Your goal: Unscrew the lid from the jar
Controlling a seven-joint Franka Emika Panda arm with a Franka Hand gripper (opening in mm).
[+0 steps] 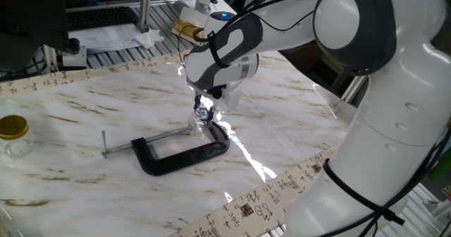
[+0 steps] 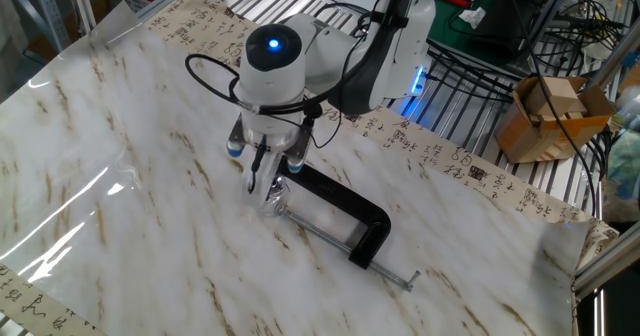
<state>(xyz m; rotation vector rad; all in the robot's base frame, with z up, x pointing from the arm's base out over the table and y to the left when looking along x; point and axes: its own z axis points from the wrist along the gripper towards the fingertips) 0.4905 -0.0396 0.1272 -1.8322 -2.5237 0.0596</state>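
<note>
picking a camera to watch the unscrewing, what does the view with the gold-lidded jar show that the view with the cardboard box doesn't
Only the first shows the bigger jar with a yellow-gold lid at the table's far left edge, and the silver lid face-on under the gripper.

Only the second shows the cardboard box off the table and the arm's glowing blue light.

Both show the gripper down on the tiny clear jar, which sits at the black C-clamp on the marble table.
</note>
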